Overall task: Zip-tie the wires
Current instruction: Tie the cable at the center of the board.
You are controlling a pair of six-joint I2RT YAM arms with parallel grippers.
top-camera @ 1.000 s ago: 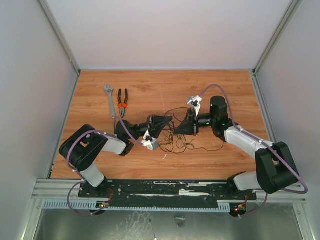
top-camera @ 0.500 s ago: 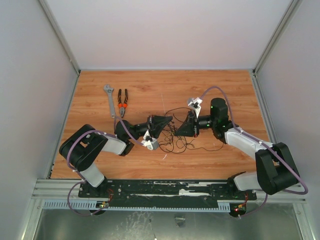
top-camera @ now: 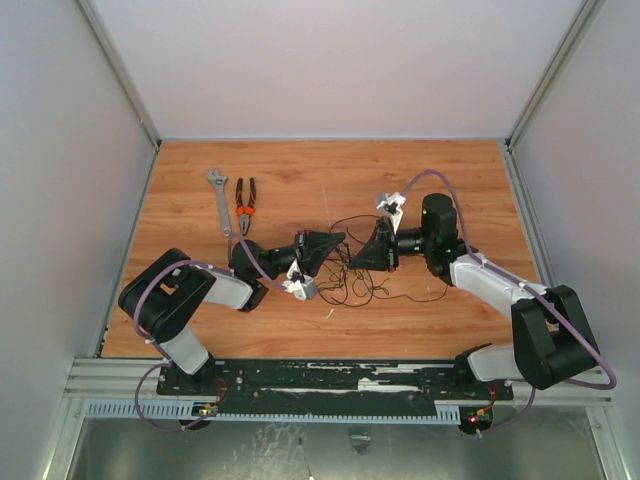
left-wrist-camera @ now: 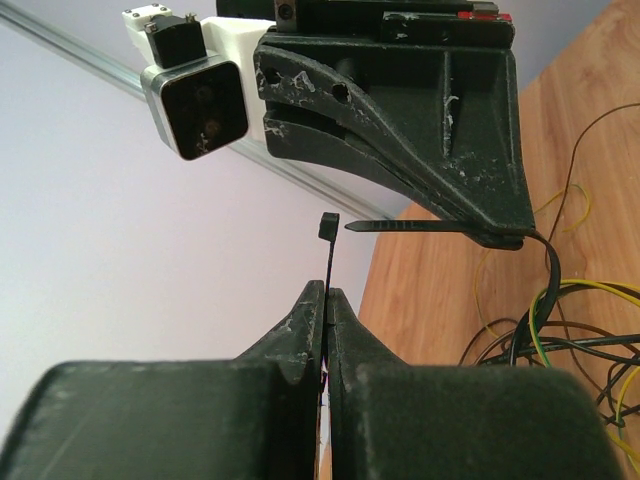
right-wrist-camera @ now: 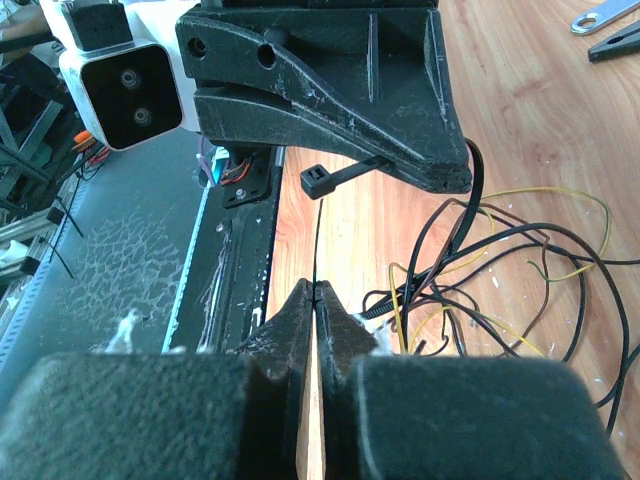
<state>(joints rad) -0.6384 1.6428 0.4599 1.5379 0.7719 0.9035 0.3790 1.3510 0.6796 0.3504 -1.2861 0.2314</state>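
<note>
Zip tie (left-wrist-camera: pixel 410 227) is being clamped: head end in closed left gripper (left-wrist-camera: pixel 327 292), tail in closed right gripper (right-wrist-camera: pixel 314 292); tip should be squared to head slot before feeding

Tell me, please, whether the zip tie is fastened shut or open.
Open: in the left wrist view the zip tie has its tail tip just short of its head, not threaded through.

Bright, even, diffuse light fills the overhead view, leaving only faint, soft shadows under the arms on the wooden table (top-camera: pixel 300 170) and no glare. In both wrist views the dark foreground along the bottom edge is blurred, while the zip tie (left-wrist-camera: pixel 400 227) and the wires (right-wrist-camera: pixel 430 300) appear sharp.
</note>
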